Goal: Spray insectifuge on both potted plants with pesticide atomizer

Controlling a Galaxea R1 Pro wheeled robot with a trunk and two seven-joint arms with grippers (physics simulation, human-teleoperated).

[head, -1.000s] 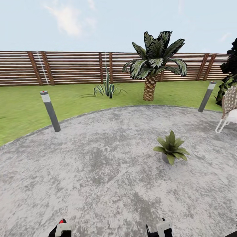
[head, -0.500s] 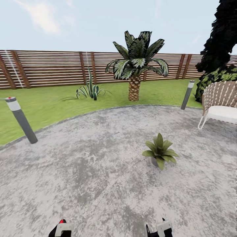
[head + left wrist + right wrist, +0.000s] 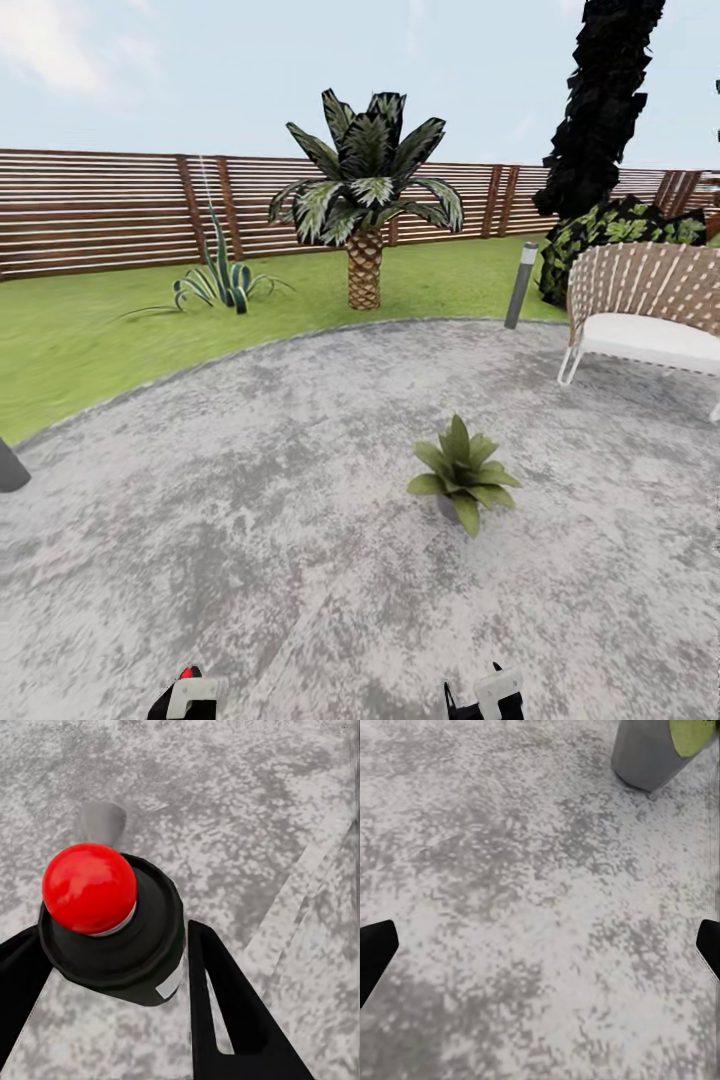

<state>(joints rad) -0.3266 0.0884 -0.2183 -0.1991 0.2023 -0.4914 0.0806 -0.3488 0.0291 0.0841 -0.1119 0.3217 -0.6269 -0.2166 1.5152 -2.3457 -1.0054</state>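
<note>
Now swung rightward, bringing potted plant (image 3: 461, 474) nearer centre on paving (image 3: 250, 520), left gripper (image 3: 112, 967) clamping red-capped dark atomizer (image 3: 112, 922), right gripper (image 3: 540, 945) spread empty.

Potted plant (image 3: 460, 476) on paving (image 3: 250, 500); palm (image 3: 363, 215) behind, chair (image 3: 645, 310) right.

A small potted plant (image 3: 461, 475) stands on grey paving (image 3: 250, 500). Beyond, on the lawn (image 3: 90, 330), a palm (image 3: 364, 215) stands before a wooden fence (image 3: 100, 205); a wicker chair (image 3: 645, 310) sits right.
</note>
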